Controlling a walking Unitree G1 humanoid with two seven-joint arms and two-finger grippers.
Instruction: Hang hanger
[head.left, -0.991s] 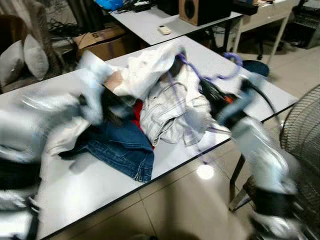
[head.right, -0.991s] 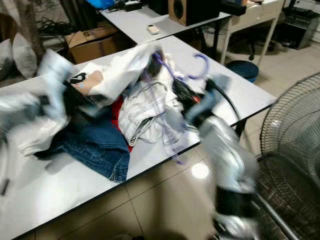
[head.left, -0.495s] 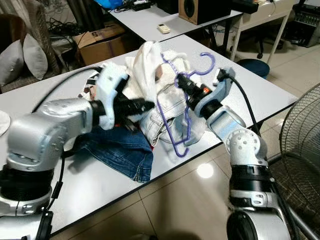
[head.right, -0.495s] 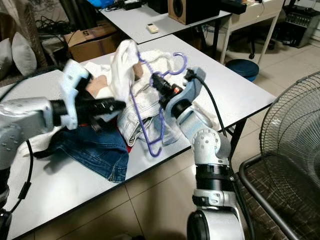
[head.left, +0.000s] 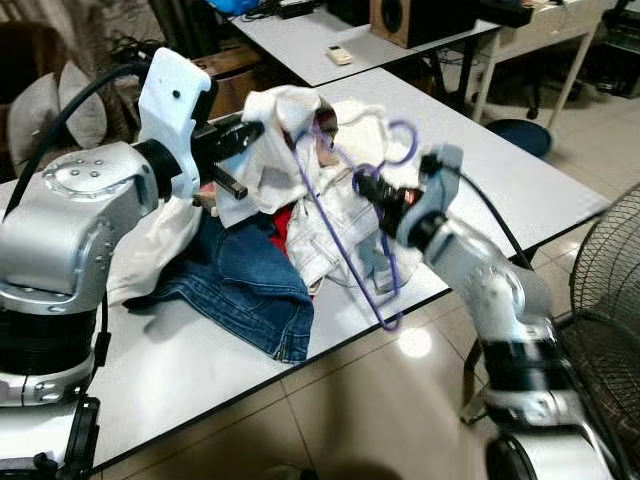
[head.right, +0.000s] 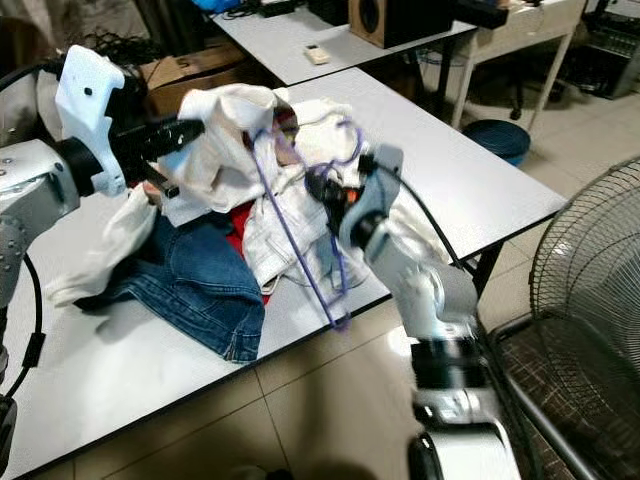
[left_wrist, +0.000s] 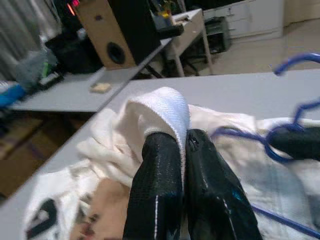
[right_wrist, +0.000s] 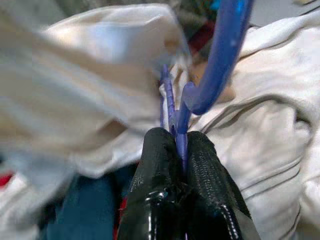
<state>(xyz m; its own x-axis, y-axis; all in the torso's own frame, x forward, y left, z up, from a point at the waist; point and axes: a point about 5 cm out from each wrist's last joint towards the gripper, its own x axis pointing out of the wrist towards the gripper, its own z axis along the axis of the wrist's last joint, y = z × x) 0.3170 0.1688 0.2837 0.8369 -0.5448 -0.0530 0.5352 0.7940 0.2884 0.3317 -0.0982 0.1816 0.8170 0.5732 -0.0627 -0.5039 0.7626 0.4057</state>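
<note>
I've got both arms up over the table (head.left: 180, 370). Left gripper (left_wrist: 177, 150) is clamped on a fold of the white shirt (head.left: 275, 125), pinched tight between both fingers, holding it lifted above the pile. Right gripper (right_wrist: 175, 145) is closed on the hanger (head.left: 345, 235), gripping the purple wire just below the hook, which curls up past the fingers in the right wrist view.

The hanger sits tilted: its top end runs up into the lifted shirt near the left gripper, and its lower corner hangs out past the table's near edge. Can't tell how far the hanger is inside the shirt, since the cloth covers that end.

Under it all: a light jacket (head.left: 335, 240) bunched mid-table, jeans (head.left: 245, 290) spread toward the near edge, a bit of red cloth (head.left: 282, 222) between them.

Fan (head.left: 605, 290) stands on the floor to my right. Speaker (head.left: 410, 18) and remote (head.left: 341, 55) are on the far table, well apart from the work.
</note>
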